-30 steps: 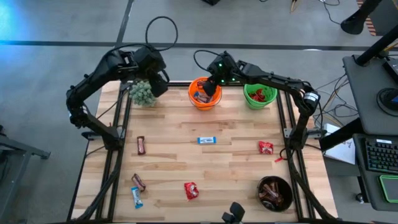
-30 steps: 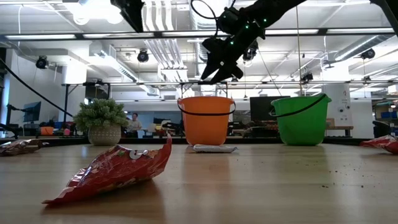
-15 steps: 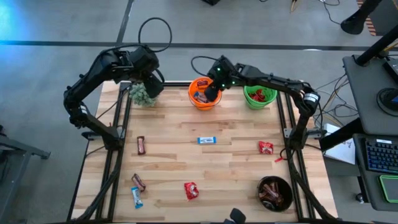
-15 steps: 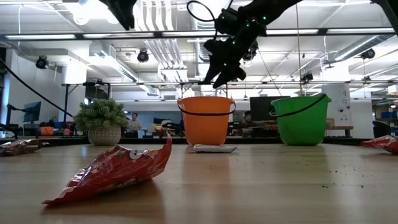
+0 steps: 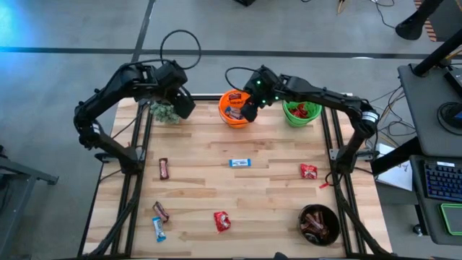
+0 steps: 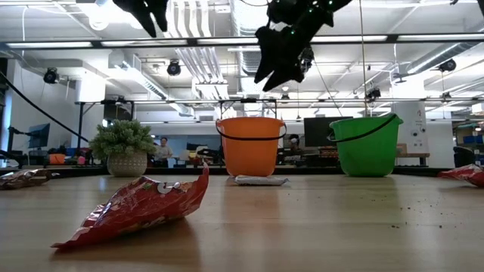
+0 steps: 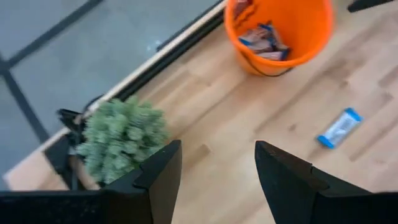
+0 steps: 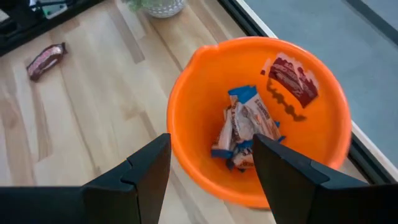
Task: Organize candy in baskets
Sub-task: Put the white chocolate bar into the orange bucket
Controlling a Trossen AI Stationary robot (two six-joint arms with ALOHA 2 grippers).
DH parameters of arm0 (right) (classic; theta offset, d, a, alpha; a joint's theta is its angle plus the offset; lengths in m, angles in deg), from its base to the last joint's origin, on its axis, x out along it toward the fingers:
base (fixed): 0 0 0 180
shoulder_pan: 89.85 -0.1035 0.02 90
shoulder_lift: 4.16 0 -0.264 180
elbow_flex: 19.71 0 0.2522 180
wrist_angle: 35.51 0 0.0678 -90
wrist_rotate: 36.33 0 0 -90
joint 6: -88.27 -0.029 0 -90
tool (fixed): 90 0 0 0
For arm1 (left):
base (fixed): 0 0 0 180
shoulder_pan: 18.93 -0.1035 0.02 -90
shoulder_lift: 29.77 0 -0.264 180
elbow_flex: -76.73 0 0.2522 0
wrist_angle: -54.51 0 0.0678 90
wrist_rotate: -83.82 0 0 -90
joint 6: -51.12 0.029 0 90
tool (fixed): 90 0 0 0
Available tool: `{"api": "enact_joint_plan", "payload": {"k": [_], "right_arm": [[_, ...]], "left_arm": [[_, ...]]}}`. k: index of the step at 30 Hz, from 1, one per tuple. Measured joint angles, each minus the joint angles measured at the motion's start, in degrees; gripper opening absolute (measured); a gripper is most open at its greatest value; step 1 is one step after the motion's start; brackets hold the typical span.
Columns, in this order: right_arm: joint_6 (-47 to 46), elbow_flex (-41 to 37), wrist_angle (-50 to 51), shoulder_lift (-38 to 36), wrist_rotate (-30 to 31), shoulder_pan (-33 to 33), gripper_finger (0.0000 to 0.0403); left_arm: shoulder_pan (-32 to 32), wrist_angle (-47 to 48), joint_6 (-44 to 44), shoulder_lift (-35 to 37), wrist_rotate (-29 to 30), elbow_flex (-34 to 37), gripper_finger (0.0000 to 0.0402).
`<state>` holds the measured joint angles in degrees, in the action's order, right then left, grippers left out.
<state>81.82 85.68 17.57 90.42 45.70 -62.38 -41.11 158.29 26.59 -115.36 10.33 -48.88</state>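
orange pail (image 5: pixel 234 108), green pail (image 5: pixel 301 112); black bowl (image 5: pixel 320 224), blue-and-white candy (image 5: pixel 240 162)

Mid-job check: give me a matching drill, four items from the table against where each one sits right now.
Things:
1. orange pail
2. green pail
3. black bowl
4. blue candy

Places:
A. lying alone on the bare wood at the table's middle
B. near corner on the right arm's side, holding brown candies
C. far edge, directly under the right gripper, holding blue-and-white candies
D. far edge, toward the right arm's side, holding red candies

Pairs: 1-C, 2-D, 3-B, 4-A
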Motion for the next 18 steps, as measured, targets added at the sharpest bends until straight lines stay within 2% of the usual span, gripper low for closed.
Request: {"api": "enact_joint_plan", "payload": {"k": [18], "right_arm": [[0.1, 0.0, 8.8, -12.4, 0.5, 0.0, 0.0216]], "left_arm": [[19.1, 0.0, -14.9, 5.3, -1.1, 0.3, 0.0186]]}}
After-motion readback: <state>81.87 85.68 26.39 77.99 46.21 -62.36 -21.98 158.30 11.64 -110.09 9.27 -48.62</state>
